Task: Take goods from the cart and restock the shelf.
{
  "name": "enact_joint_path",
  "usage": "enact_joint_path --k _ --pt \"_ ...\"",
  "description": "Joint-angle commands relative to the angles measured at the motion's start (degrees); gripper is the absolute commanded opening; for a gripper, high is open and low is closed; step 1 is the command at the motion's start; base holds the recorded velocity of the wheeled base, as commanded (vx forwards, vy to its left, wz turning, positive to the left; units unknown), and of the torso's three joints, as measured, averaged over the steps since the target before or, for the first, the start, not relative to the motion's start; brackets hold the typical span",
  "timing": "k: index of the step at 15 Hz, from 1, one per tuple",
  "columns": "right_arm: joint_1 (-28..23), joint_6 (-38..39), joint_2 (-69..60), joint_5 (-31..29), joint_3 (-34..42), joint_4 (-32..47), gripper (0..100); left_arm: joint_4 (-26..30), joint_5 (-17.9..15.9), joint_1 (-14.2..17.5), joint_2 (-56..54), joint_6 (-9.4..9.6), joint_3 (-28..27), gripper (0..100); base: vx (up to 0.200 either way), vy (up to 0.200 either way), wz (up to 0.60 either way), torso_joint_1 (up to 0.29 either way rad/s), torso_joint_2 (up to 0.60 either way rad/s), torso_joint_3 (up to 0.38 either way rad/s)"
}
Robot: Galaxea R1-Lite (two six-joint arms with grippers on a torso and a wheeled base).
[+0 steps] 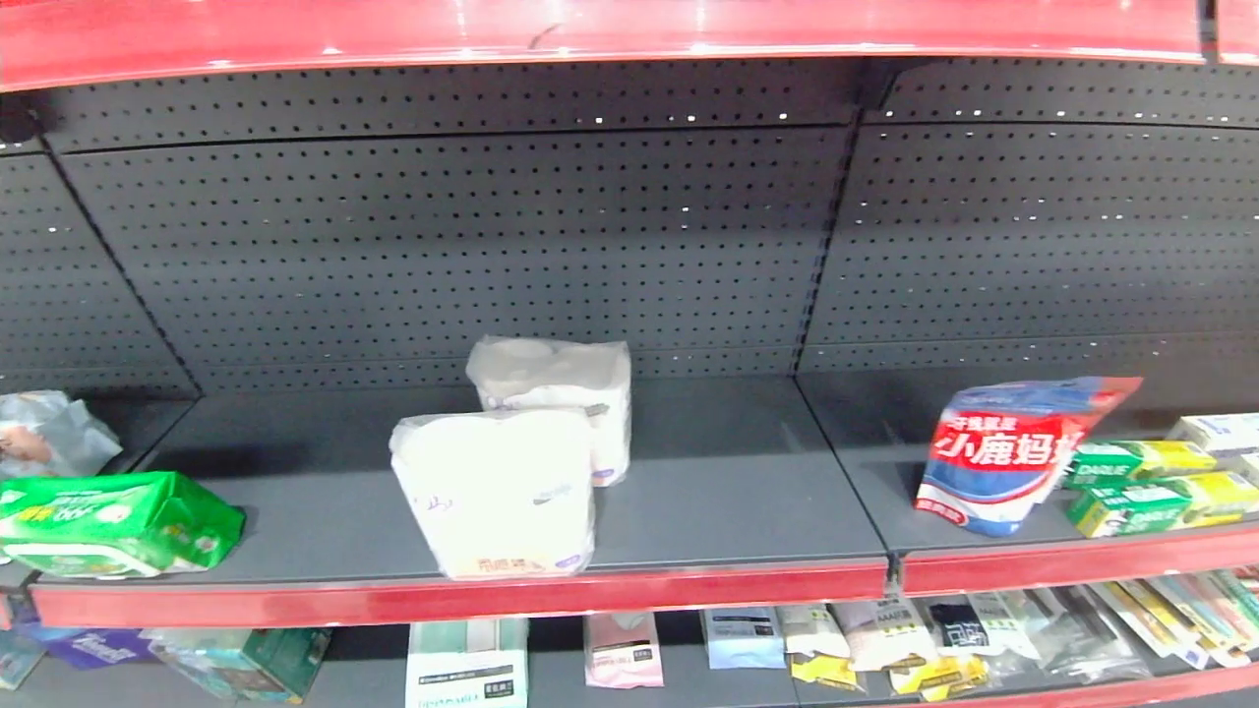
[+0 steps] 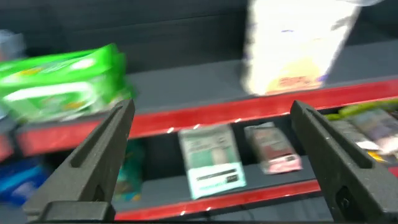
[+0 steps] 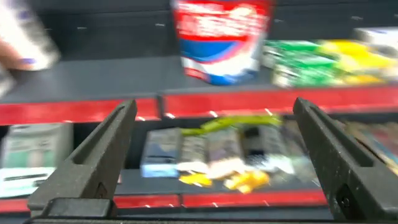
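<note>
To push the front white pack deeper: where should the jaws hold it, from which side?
Probably across its two side faces, from the open front: the front white pack stands upright at the shelf edge, and the rear white pack blocks its back.

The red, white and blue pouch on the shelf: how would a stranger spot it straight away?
Start at the dark middle shelf with the red front edge and go to its right-hand section. There the pouch stands leaning, just left of the stacked green and yellow boxes. It is the only soft bag there, with a wide red band across its front.
</note>
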Motion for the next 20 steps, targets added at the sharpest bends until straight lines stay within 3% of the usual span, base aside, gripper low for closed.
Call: enact_joint_path --k 1,3,4,5,7,8,10,14,20 --pt "-0.01 -0.09 0.11 0.0 -0.04 0.02 100 -0.01 0.0 0.01 0.05 -0.01 -0.02 100 0.0 0.0 0.0 0.0 0.0 0.0" --pt "0.08 -0.09 0.11 0.0 -0.04 -0.06 100 -0.01 0.0 0.01 0.05 -0.18 -0.02 100 0.0 0.0 0.0 0.0 0.0 0.0" --pt "-0.01 -0.09 0.11 0.0 0.05 0.02 100 0.07 -0.44 -0.08 0.41 -1.15 -0.02 100 0.0 0.0 0.0 0.0 0.0 0.0" --pt "0.08 -0.35 0.11 0.09 -0.04 0.02 100 -0.01 -0.79 -1.22 3.92 -4.4 -3.62 100 0.0 0.0 0.0 0.0 0.0 0.0" --pt "-0.01 -0.27 0.11 0.18 -0.04 0.02 100 -0.1 0.79 -0.96 26.86 -15.83 -19.97 100 0.0 0.0 0.0 0.0 0.0 0.0" --pt "-0.01 -0.27 0.11 0.18 -0.04 0.02 100 -0.37 1.85 -0.25 32.22 -15.83 -22.25 100 0.0 0.0 0.0 0.0 0.0 0.0" --pt "0.08 -0.27 0.11 0.18 -0.04 0.02 100 -0.63 7.65 3.0 48.22 -9.67 -27.35 100 0.0 0.0 0.0 0.0 0.0 0.0" --pt "-0.01 -0.27 0.11 0.18 -0.04 -0.06 100 -0.81 6.95 6.87 61.4 -9.59 -30.96 100 0.0 0.0 0.0 0.0 0.0 0.0" --pt "-0.01 -0.27 0.11 0.18 -0.04 -0.06 100 -0.81 5.89 7.31 69.66 -9.41 -30.43 100 0.0 0.0 0.0 0.0 0.0 0.0"
